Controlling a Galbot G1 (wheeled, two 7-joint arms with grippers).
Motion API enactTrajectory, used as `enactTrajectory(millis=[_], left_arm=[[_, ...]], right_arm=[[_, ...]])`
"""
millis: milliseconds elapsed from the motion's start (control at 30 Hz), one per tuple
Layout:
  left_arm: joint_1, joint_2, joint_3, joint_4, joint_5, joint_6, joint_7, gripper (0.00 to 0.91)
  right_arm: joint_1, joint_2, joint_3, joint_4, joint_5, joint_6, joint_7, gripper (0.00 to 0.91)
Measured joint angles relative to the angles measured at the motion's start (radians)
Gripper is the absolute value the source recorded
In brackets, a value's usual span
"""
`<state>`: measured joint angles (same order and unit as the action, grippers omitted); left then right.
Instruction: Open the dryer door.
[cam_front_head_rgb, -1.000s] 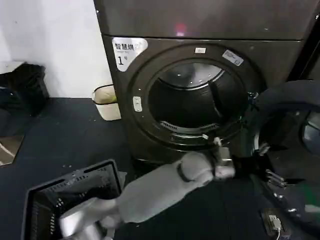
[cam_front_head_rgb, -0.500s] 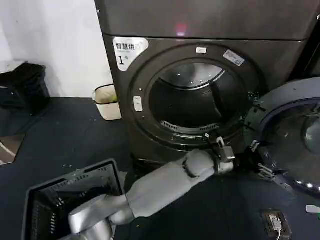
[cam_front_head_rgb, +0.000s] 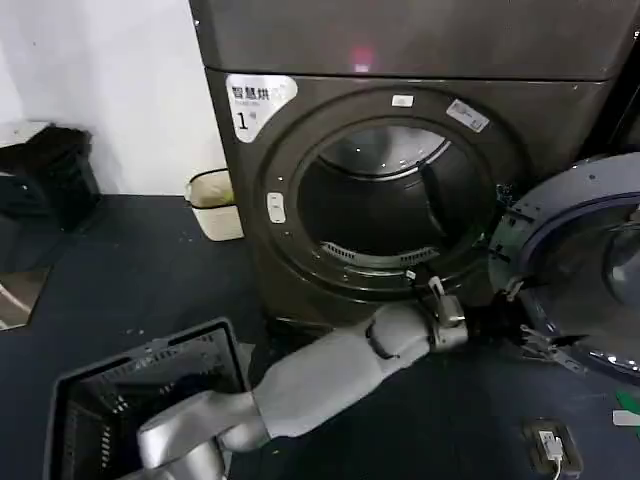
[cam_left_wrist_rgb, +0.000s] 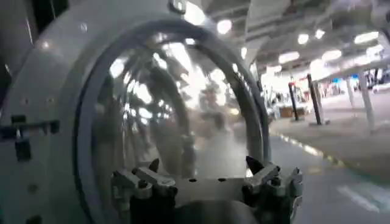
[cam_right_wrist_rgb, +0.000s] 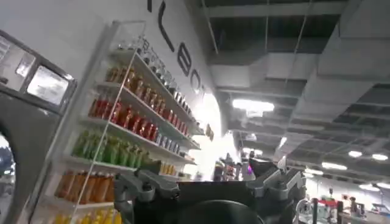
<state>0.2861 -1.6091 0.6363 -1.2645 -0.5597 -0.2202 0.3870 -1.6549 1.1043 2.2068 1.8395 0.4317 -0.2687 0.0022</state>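
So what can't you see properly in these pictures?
- The dryer door: the head view's right edge cuts off its far side.
- The left gripper: too small and dark in the head view to tell whether it touches the door; the left wrist view shows it open before the glass.
- The back of the dryer drum: lost in shadow.
- The sticker: its fine print is too small to read.

The dryer door (cam_front_head_rgb: 585, 270) is cut off at the head view's right edge, its glass blurred close up.
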Motion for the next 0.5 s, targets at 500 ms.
enactTrajectory(millis=[500], left_arm=[[-0.036,0.034,0.067,-0.214,-0.065,-0.077,-0.065,0.907]], right_arm=[[-0.001,-0.009,0.009,0.006,-0.008,0.006,-0.007,0.907]])
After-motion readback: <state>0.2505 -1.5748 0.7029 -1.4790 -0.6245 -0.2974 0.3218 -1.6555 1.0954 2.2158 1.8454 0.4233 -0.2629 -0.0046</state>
